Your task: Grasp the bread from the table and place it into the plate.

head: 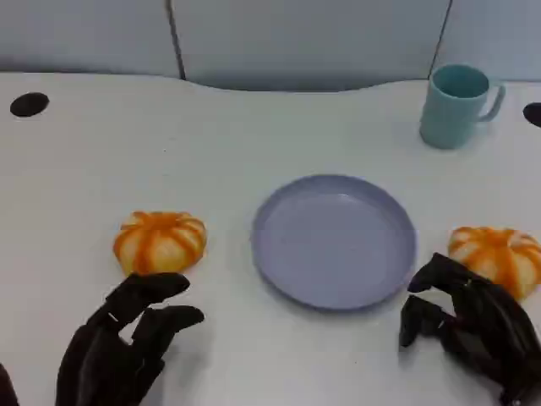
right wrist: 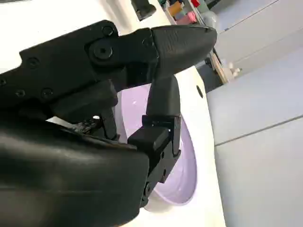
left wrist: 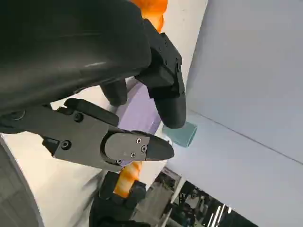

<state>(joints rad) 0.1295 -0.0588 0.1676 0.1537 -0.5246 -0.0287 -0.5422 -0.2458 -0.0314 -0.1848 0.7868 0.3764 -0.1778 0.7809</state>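
two bread rolls on the table, both hands empty beside the plate

head view: a white table (head: 254, 127) carries a lavender plate (head: 335, 240) at the middle, with nothing on it. an orange-striped bread roll (head: 160, 241) lies on the table to the plate's left, apart from its rim. a second orange-striped roll (head: 499, 256) lies on the table to the plate's right, also off the plate. the left hand (head: 127, 342) sits at the lower left, just below the left roll, its fingers spread and reaching toward the roll without closing on it; whether a fingertip touches the roll cannot be told. the right hand (head: 473, 326) sits at the lower right, between the plate's rim and the right roll, fingers loosely curled and apart, holding nothing. a teal mug (head: 456, 106) stands upright near the far right edge, well apart from the plate. a dark round hole (head: 29, 104) marks the tabletop at far left.

left wrist view: the left hand (left wrist: 128, 109) spreads its fingers (left wrist: 170, 101) with nothing between them. past them show the plate (left wrist: 139, 111), the teal mug (left wrist: 181, 134), an orange patch of the left roll (left wrist: 152, 8) close by, and a bit of the other roll (left wrist: 127, 177) farther off.

right wrist view: the right hand (right wrist: 128, 99) has its fingers (right wrist: 182, 42) parted and empty, hanging over the table beside the lavender plate (right wrist: 182, 175).
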